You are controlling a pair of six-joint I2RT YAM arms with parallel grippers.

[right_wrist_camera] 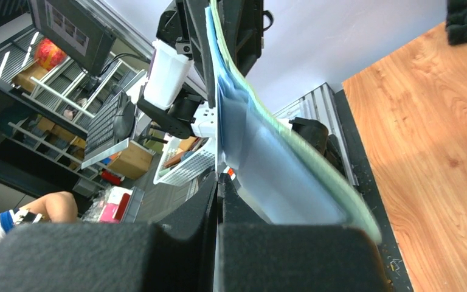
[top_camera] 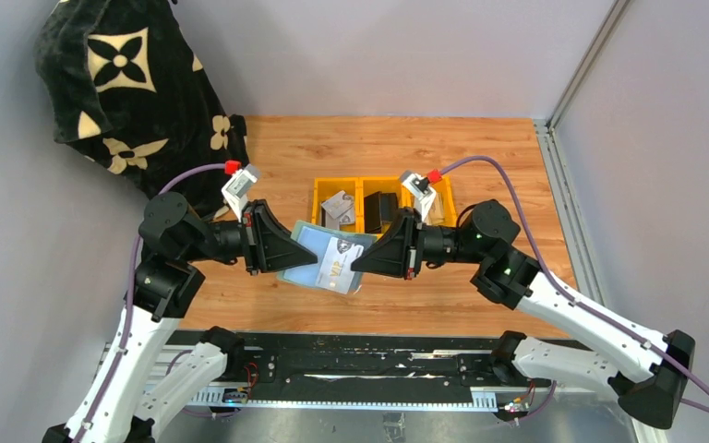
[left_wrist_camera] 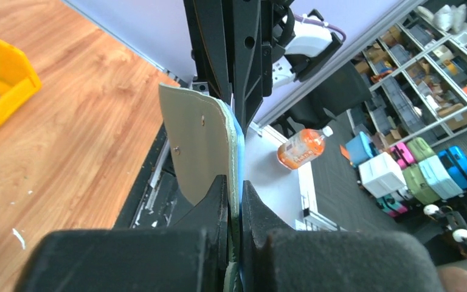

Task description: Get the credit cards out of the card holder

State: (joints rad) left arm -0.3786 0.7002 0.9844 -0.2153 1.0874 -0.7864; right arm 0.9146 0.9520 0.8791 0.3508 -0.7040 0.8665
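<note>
Card holder [top_camera: 306, 242] clamped by left gripper [top_camera: 288, 251], right gripper [top_camera: 354, 265] pinching its credit card [top_camera: 334, 263]

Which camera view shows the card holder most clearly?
The top external view: there the card holder is open and faces the camera, with a printed card showing. The left wrist view shows only its pale outer side, nearly edge-on. The right wrist view shows its blue inner side and green edge, blurred.

The only text I can read in any view is "VIP". Card [top_camera: 335, 266], just in front of the yellow bins [top_camera: 360, 181], shows it in large print. Bottle [left_wrist_camera: 301, 149] label, left wrist view: blurred.
</note>
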